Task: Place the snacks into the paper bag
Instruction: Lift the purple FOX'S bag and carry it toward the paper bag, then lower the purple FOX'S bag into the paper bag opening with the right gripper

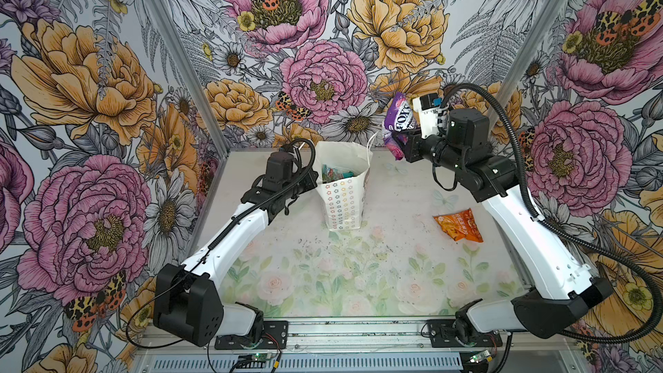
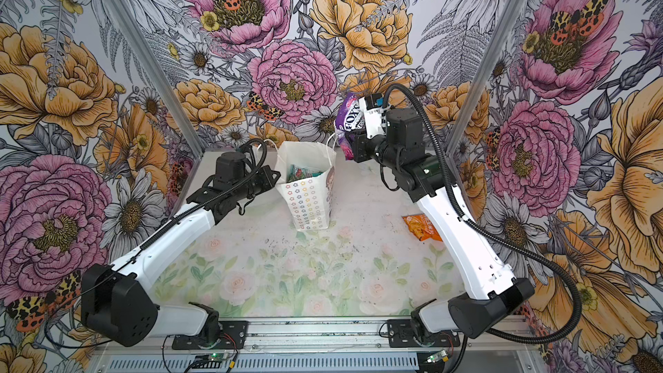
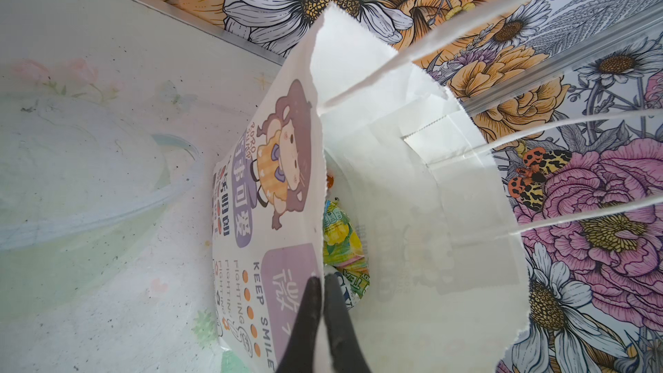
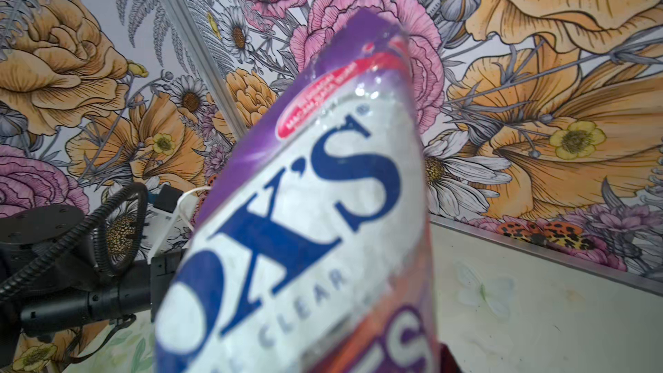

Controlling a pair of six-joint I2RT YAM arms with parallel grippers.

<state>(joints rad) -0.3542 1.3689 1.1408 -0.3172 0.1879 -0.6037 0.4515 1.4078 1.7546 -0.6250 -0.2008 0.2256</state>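
Note:
The white paper bag [image 1: 344, 206] [image 2: 313, 206] stands upright at the back middle of the table, its mouth open. My left gripper [image 1: 315, 178] [image 3: 323, 283] is shut on the bag's left rim, one finger on the printed outside and one inside. Green and yellow snacks [image 1: 332, 174] [image 3: 341, 235] lie inside the bag. My right gripper [image 1: 401, 139] is shut on a purple FOX'S packet [image 1: 396, 120] [image 2: 349, 120] [image 4: 315, 209], held in the air above and to the right of the bag's mouth. The packet hides its jaws in the right wrist view.
An orange chip packet [image 1: 457, 227] [image 2: 420, 228] lies flat on the table at the right, beside my right forearm. The bag's string handles [image 3: 538, 127] stick up from its rim. Flowered walls [image 1: 323, 66] close in the back and sides.

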